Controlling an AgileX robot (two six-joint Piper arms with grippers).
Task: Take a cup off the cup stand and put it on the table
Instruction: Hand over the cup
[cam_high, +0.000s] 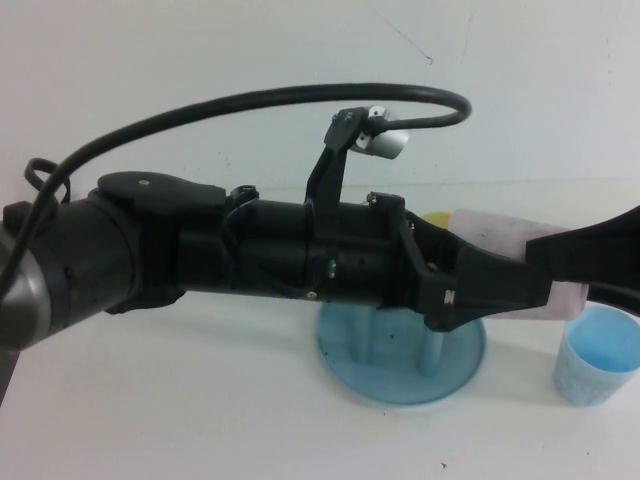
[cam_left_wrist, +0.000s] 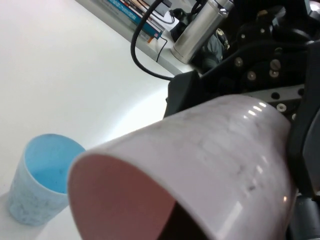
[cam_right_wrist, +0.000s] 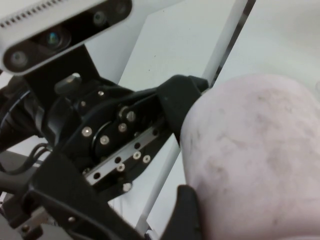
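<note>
I'm seeing my left gripper (cam_high: 560, 272) closing on the pale pink speckled plastic tumbler (cam_high: 500, 240), held sideways in the air above the round blue cup stand (cam_high: 402, 350). The right gripper (cam_high: 585, 255) is reaching in from the right edge, holding the same cup. A light blue speckled tumbler (cam_high: 598, 355) is sitting on the white table (cam_high: 200, 400) just beside the stand.

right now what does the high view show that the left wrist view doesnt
Only the high view shows the cup stand, below the left tool, and the right tool coming in from the right. Only the left wrist view shows the cup's pink inside and a metal flask. Both show the cup held sideways at the left tool, the blue tumbler and the table.
</note>
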